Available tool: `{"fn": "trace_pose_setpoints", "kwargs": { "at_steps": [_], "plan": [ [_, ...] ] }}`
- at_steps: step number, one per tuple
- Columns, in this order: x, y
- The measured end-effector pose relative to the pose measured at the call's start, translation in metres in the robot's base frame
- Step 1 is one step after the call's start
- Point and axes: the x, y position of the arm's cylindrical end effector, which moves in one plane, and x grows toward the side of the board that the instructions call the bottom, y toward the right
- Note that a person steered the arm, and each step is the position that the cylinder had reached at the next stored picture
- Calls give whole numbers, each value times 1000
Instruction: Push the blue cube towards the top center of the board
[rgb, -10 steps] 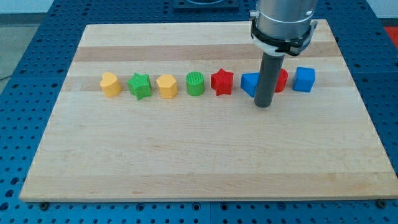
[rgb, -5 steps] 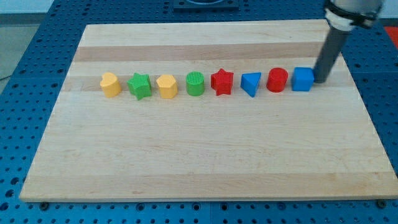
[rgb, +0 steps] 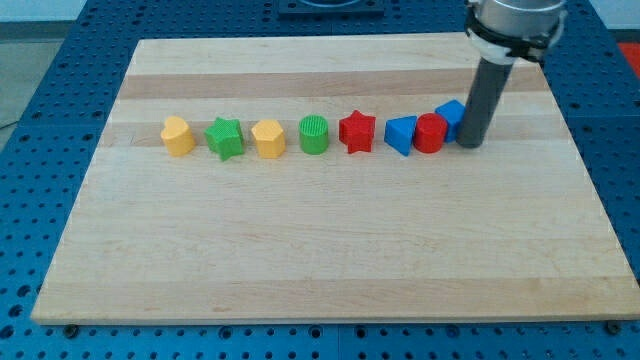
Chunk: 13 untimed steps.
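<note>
Against my tip, the blue cube sits corner-on, touching the red cylinder.

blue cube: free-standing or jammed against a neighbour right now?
Jammed. The blue cube touches the red cylinder on its left side in the view, with my tip against its right side. The cylinder also touches the blue triangular block.

The scene is covered by one camera only, set above the table's bottom edge and angled down toward its far side. The whole table is framed at middling range, with blue perforated surround seen on every side.
</note>
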Motion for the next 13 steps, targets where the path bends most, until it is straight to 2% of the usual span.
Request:
{"fn": "trace_pose_setpoints", "kwargs": {
  "at_steps": [2, 4, 6, 7, 8, 9, 10, 11, 13],
  "plan": [
    [-54, -14],
    [-70, -15],
    [-119, -74],
    [-106, -16],
    [-53, 37],
    [6, 35],
    [29, 16],
    [16, -8],
    [-53, -42]
  ]
}}
